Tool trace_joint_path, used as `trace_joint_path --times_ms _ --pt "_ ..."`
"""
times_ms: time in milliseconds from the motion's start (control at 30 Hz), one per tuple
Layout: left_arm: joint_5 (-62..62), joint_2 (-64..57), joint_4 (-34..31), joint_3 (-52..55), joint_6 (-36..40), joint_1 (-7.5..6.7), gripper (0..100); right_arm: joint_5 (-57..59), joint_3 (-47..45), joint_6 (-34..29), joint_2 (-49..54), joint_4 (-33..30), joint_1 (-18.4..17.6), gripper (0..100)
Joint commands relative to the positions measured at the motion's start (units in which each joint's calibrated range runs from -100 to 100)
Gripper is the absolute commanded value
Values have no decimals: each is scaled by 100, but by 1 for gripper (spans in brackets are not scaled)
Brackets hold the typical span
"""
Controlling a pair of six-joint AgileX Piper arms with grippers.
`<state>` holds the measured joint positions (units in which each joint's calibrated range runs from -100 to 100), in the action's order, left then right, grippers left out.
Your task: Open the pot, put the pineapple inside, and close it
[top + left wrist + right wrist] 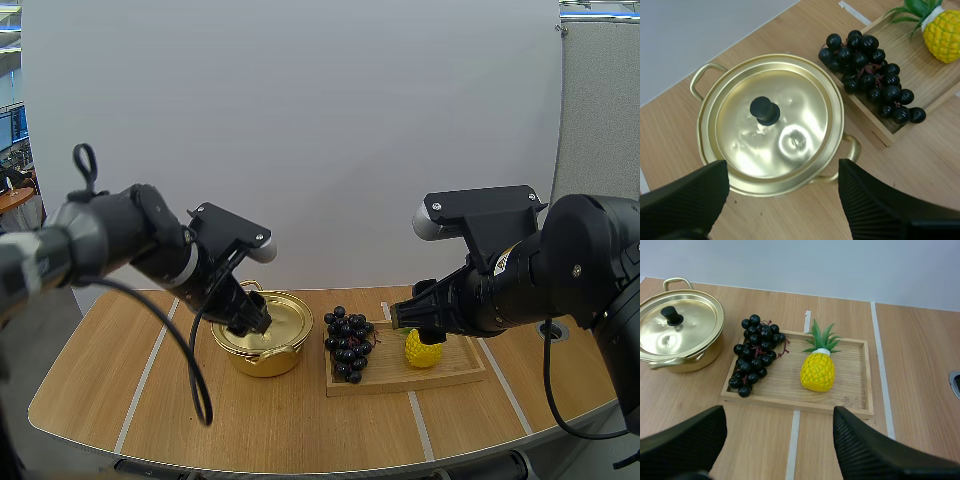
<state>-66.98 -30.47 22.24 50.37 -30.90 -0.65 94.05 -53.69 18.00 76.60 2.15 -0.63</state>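
Gold pot (262, 340) sits on the wooden table (300, 430) with its lid (772, 127) on and seated flat, the black knob (765, 110) at the lid's middle. My left gripper (782, 172) hangs over the pot with its fingers spread wide, one to each side of the lid, touching neither lid nor knob. Just beside the pot lies a wooden tray (855, 400). The grapes (756, 355) rest at the tray's end nearer the pot, a few spilling over its rim. The pineapple (818, 369) sits near the tray's middle, apart from the grapes. My right gripper (779, 415) hovers over the tray's near edge, fingers wide apart with their ribbed faces turned to each other, holding nothing and clear of the pineapple.
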Motion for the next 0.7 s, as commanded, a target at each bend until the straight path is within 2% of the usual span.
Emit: trace_joint_path --times_ms 0,133,400,667 --pt "220 397 171 -323 -72 -79 100 -103 66 21 -2 -27 -3 100" --pt "747 1017 171 -633 -72 -163 100 -103 66 21 -2 -27 -3 100" --pt "731 2164 182 -1308 -72 -163 100 -103 66 21 -2 -27 -3 100" --pt "794 2707 182 -1507 -72 -163 100 -103 66 21 -2 -27 -3 100"
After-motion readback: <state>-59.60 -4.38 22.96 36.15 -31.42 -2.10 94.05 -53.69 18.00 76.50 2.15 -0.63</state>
